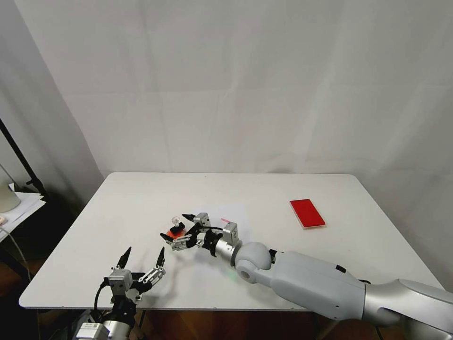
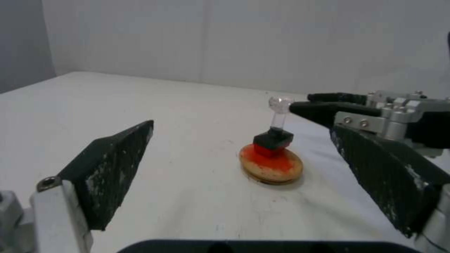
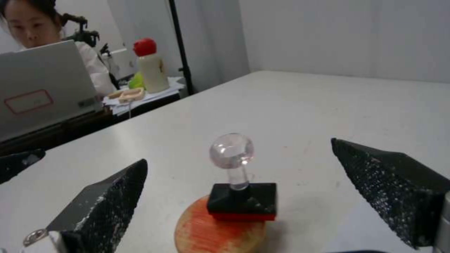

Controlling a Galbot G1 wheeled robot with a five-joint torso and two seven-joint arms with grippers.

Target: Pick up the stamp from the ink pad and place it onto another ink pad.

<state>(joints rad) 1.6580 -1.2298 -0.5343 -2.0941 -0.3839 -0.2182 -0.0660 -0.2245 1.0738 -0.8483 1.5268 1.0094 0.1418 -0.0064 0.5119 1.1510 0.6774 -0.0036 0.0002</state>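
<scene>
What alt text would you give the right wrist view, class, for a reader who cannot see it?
The stamp, with its clear ball knob upright, stands on the round ink pad, midway between the open fingers of the right pincer, which do not touch it. The white table stretches beyond.

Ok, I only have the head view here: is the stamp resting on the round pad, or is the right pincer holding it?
Observer: Resting. In the right wrist view the stamp stands upright, its black base flat on the round pad.
Operator: Is the pincer touching it?
Observer: No. The right pincer is open, its fingers wide on either side with clear gaps.
</scene>
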